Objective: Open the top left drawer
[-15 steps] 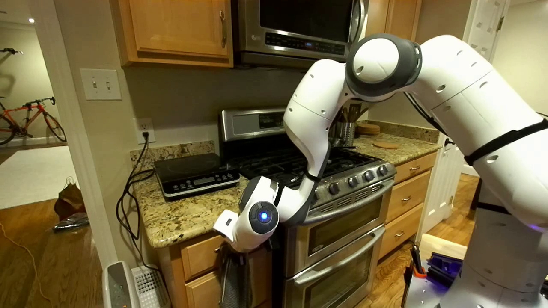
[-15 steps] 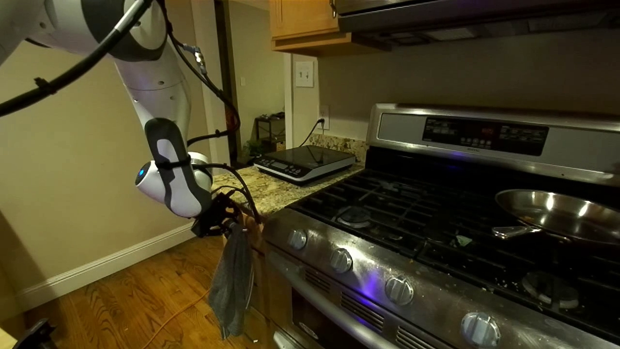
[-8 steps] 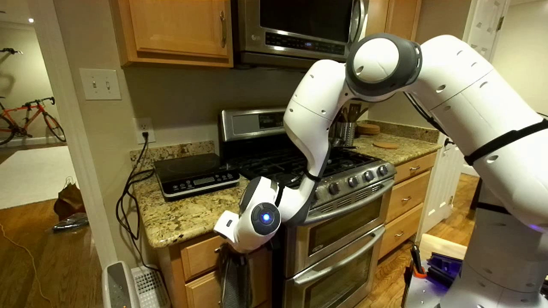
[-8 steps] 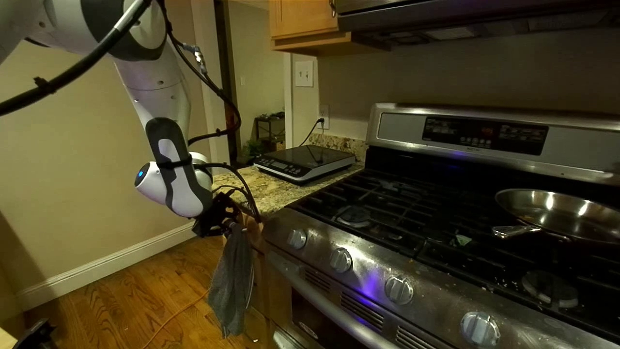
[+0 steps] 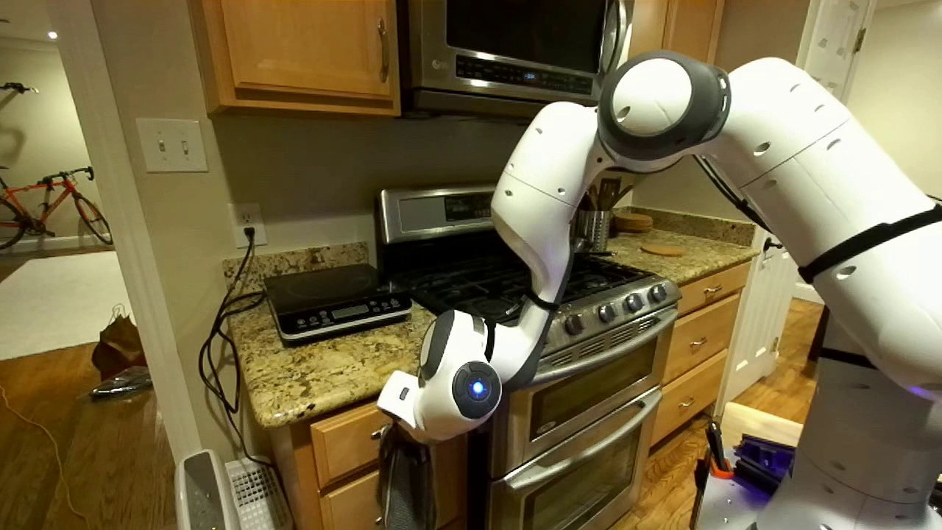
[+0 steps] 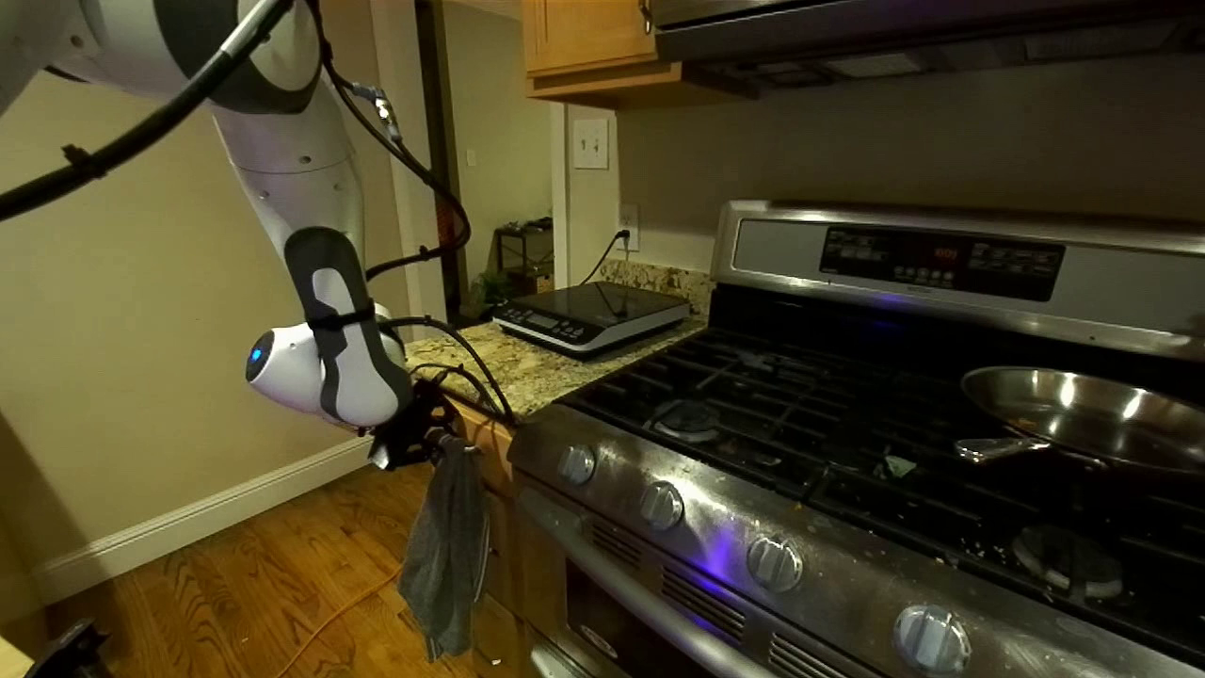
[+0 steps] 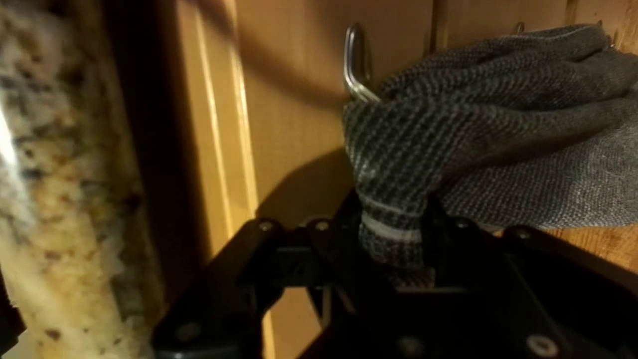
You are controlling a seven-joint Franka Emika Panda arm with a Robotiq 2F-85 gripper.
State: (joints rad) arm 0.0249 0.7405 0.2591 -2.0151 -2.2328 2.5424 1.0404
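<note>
The top left drawer (image 5: 346, 442) has a flat honey-oak front below the granite counter, left of the oven. Its front also shows in the wrist view (image 7: 294, 75) and in an exterior view (image 6: 491, 450). A grey towel (image 7: 398, 144) is looped over its metal handle (image 7: 351, 65) and hangs down; it shows in both exterior views (image 5: 408, 478) (image 6: 447, 556). My gripper (image 7: 391, 222) is shut on the towel just out from the handle; its black body shows in an exterior view (image 6: 414, 438). Whether the drawer stands slightly out is hard to tell; its inside is hidden.
The granite counter (image 5: 331, 386) overhangs the drawer and carries a portable cooktop (image 5: 331, 298). The stove and oven (image 5: 581, 361) stand right beside the drawer. A lower drawer (image 5: 349, 504) lies beneath. A white appliance (image 5: 207, 486) stands on the floor at left.
My wrist has drawn back a little from the cabinet and slightly down, still holding the towel. The towel and handle shift slightly the same way, and more of the drawer front shows.
</note>
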